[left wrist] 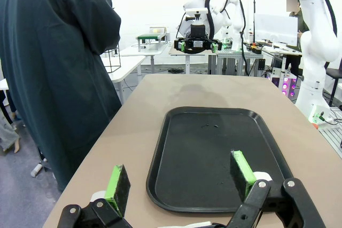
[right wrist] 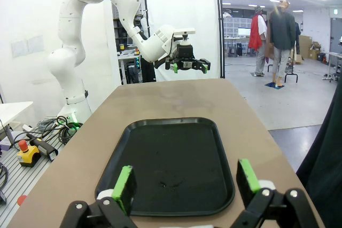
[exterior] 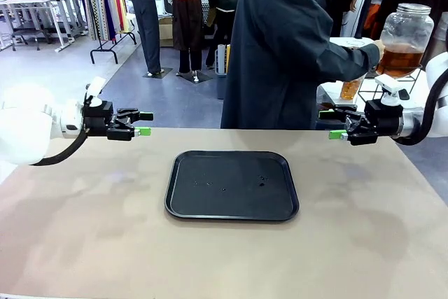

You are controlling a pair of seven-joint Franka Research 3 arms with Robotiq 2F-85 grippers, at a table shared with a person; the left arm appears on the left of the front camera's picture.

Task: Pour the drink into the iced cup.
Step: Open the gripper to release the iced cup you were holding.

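Amber-brown tea-like drink [exterior: 397, 60] fills the lower part of a large clear glass jar with a silver metal lid [exterior: 406, 31], which stands behind the far right corner of the beige desk [exterior: 84, 229], close behind the right arm. A person in a long dark coat [exterior: 280, 54] stands at the far side of the desk, turned toward the jar, one hand [exterior: 379, 48] reaching to it. Below that hand a clear cup holding amber liquid [exterior: 350, 89] is partly in view.

At the middle of the desk lies a black rectangular plastic tray with rounded corners [exterior: 232, 184], bare except for a few small specks or drops on its surface.

The left claw [exterior: 142, 123] hovers above the desk's left far edge, its green-padded fingers spread wide and holding nothing. The right claw [exterior: 334, 124] hovers above the right far edge, likewise wide and holding nothing. The two point toward each other across the tray. In the left wrist view the left claw's green pads [left wrist: 118, 186] frame the tray's near end.

No brand, label or writing can be read on the jar, the tray or the cup.
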